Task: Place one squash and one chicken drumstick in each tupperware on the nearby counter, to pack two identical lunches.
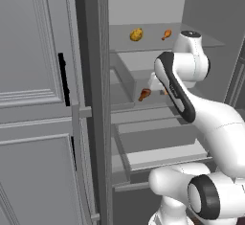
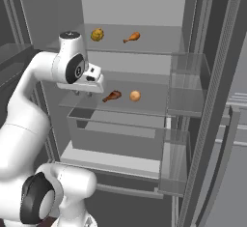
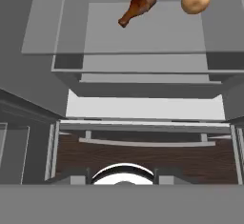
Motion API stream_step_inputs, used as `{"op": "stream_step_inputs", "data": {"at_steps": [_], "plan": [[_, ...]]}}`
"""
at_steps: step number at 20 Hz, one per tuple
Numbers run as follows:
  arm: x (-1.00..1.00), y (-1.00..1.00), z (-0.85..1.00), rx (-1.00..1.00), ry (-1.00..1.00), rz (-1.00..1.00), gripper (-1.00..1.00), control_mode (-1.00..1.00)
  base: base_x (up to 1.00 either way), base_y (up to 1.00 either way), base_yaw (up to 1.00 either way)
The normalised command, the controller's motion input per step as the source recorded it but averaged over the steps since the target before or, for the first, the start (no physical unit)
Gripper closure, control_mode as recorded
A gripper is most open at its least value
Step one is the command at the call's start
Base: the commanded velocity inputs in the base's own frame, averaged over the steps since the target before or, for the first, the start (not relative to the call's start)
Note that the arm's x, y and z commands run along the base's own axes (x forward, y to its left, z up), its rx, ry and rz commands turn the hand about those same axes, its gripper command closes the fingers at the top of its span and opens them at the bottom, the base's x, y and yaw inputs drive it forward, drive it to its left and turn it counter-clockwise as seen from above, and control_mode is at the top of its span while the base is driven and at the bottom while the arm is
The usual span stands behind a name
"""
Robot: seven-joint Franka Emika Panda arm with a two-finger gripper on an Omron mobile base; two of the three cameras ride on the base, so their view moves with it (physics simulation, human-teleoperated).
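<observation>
On the fridge's middle shelf (image 2: 144, 106) a chicken drumstick (image 2: 112, 96) lies left of a squash (image 2: 135, 95); the left base view hides that squash behind the arm. The upper shelf (image 2: 159, 45) holds another pair. The gripper (image 2: 83, 93) hangs just left of the drumstick, its spread impossible to tell.

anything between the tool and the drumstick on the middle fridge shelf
Nothing visible. The tool hangs at the front left of the glass middle shelf, and the orange-brown chicken drumstick lies just to its right with open shelf between them. The round yellow-tan squash sits beyond the drumstick, out of the path.
</observation>
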Motion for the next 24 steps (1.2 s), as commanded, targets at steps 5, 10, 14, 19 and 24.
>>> {"op": "stream_step_inputs", "data": {"at_steps": [5, 10, 14, 19, 24], "plan": [[-0.02, -0.02, 0.09, 0.00, -0.20, 0.00, -1.00, -1.00, 0.00, 0.00, 0.00], [0.00, 0.00, 0.51, 0.00, -0.41, 0.00, -1.00, -1.00, 0.00, 0.00, 0.00], [0.00, 0.00, 0.58, 0.00, -0.33, 0.00, -1.00, -1.00, 0.00, 0.00, 0.00], [0.13, 0.03, 0.70, 0.05, -0.17, 0.01, -1.00, -1.00, 0.00, 0.00, 0.00], [0.54, 0.08, 0.53, 0.00, -0.03, 0.00, -1.00, -1.00, 0.00, 0.00, 0.00]]}}
